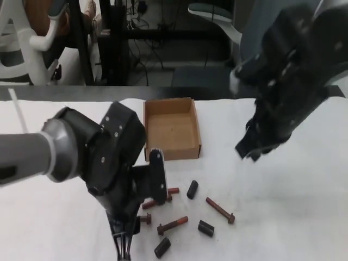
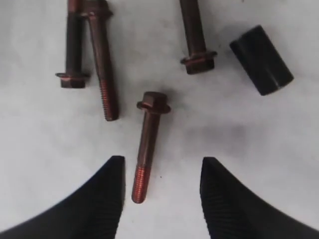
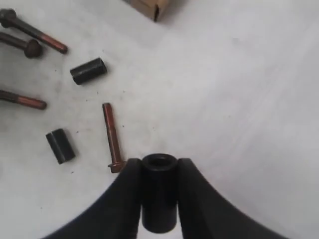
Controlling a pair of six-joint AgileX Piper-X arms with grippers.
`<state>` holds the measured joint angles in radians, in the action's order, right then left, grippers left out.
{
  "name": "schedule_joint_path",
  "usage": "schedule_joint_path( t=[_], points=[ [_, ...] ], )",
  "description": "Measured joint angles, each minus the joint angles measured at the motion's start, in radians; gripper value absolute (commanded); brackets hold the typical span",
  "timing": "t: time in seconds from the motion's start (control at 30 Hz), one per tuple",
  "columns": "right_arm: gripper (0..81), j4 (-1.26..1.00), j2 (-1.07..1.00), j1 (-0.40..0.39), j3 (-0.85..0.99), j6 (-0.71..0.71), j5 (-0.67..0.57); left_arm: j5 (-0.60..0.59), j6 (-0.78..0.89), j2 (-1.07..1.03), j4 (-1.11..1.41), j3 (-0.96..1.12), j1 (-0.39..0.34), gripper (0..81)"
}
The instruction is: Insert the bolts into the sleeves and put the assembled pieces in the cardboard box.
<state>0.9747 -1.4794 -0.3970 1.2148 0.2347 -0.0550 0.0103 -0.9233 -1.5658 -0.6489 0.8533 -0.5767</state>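
Sleeve (image 3: 159, 199) sits clamped in raised right gripper (image 3: 158, 163); left gripper (image 2: 162, 160) gapes over bolt (image 2: 149, 134).

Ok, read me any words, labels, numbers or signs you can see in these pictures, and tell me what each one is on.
No text can be read.
The brown cardboard box has plain walls.
The copper-coloured hex-head bolts and the black cylindrical sleeves bear no visible marks; any stamp on a bolt head is too small to tell.
The black arm housing shows only small pale dots.
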Motion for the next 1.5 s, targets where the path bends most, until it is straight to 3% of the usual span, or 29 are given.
schedule_joint_path(
  t=[0.33, 0.87, 1.07, 1.3, 1.37, 1.4, 1.43, 1.47, 1.5],
  points=[
    [0.4, 0.066, 0.118, 0.001, 0.002, -0.003, -0.004, 0.017, -0.077, -0.008, 0.136, 0.000, 0.000, 46.1],
    [0.4, 0.073, 0.137, 0.001, 0.002, -0.004, -0.043, 0.008, -0.079, -0.108, 0.116, 0.002, 0.000, 46.1],
    [0.4, 0.073, 0.137, 0.001, 0.002, -0.012, -0.045, -0.017, -0.079, -0.118, 0.108, 0.009, 0.000, 39.9],
    [0.4, 0.073, 0.137, 0.001, 0.002, -0.018, -0.048, -0.033, -0.079, -0.142, 0.096, 0.022, 0.000, 38.6],
    [0.4, 0.073, 0.137, 0.001, 0.002, -0.018, -0.048, -0.034, -0.079, -0.142, 0.094, 0.024, 0.000, 30.2],
    [0.4, 0.073, 0.137, 0.001, 0.002, -0.018, -0.048, -0.034, -0.079, -0.142, 0.092, 0.024, 0.000, 21.8],
    [0.4, 0.073, 0.137, 0.001, 0.002, -0.018, -0.048, -0.036, -0.079, -0.142, 0.088, 0.024, 0.000, 7.7],
    [0.4, 0.073, 0.137, 0.001, 0.002, -0.018, -0.048, -0.042, -0.079, -0.142, 0.084, 0.024, 0.000, 1.1],
    [0.4, 0.073, 0.137, 0.001, 0.002, -0.018, -0.048, -0.047, -0.076, -0.142, 0.080, 0.024, 0.000, 1.7]
  ],
)
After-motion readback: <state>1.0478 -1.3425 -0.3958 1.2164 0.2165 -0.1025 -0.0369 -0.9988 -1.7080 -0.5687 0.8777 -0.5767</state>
